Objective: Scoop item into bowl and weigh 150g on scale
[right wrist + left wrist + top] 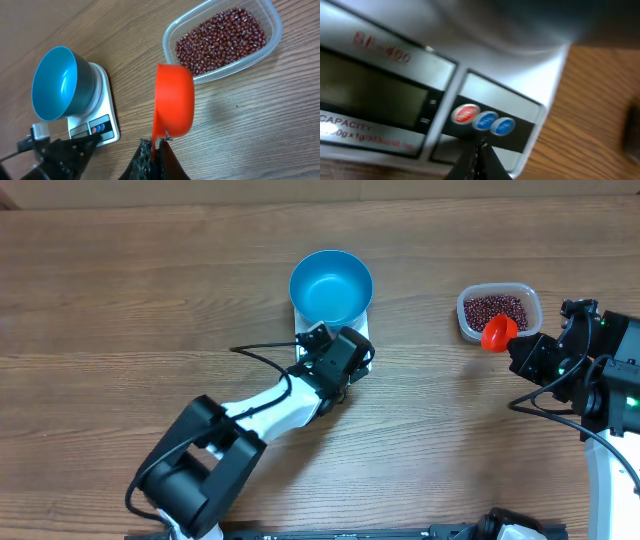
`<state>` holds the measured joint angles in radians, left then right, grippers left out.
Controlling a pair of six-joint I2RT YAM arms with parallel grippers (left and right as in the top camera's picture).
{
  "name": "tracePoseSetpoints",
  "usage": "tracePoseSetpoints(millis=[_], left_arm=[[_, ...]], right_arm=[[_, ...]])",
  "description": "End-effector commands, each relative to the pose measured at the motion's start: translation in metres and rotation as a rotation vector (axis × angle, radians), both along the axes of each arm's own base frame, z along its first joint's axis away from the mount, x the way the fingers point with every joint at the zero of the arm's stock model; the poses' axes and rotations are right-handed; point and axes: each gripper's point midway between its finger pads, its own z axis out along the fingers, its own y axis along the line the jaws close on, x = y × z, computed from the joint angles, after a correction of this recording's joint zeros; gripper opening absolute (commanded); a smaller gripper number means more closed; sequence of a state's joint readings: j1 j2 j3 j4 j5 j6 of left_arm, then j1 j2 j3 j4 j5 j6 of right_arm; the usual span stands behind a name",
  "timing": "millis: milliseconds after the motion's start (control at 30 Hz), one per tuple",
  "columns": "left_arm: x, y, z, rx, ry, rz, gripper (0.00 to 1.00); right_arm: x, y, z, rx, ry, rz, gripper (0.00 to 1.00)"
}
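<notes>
The blue bowl [331, 285] stands empty on the white scale [364, 332]. My left gripper [352, 356] is shut with nothing in it, at the scale's display edge. In the left wrist view its tips [479, 149] sit just below the blue buttons [486, 120], beside the red button [465, 114]. My right gripper [157, 146] is shut on the handle of a red scoop [174, 97], which hangs on its side just in front of the clear tub [270, 42]. The red-brown beans [220, 32] fill that tub. No beans show in the scoop [498, 333] or the bowl [57, 82].
The tub [499, 311] sits at the right of the wooden table, about a bowl's width from the scale [100, 127]. My left arm [250, 415] lies diagonally from the front edge up to the scale. The right arm [600, 370] stands at the right edge.
</notes>
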<state>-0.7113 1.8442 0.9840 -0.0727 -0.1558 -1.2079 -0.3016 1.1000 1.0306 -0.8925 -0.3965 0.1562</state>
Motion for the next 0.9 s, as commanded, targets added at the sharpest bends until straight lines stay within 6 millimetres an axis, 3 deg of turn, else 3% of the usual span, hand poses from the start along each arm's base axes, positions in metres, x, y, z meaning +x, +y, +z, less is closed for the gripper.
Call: tracePoseSetpoints(millis=[0,467,867], left_arm=[[0.003,0.001,-0.015,-0.020,0.026,0.051,0.04],[0.024,0.033,-0.016,-0.023,0.037,0.114,0.04],[0.016,0.024,-0.018,-0.035,0.067,0.016,0.04]], right_arm=[[0.003,-0.001,0.011,-0.007,-0.032,0.005,0.04],[0.003,-0.001,0.011,-0.007,-0.032,0.005,0.04],[0.003,-0.001,0.010,-0.007,-0.031,0.005,0.04]])
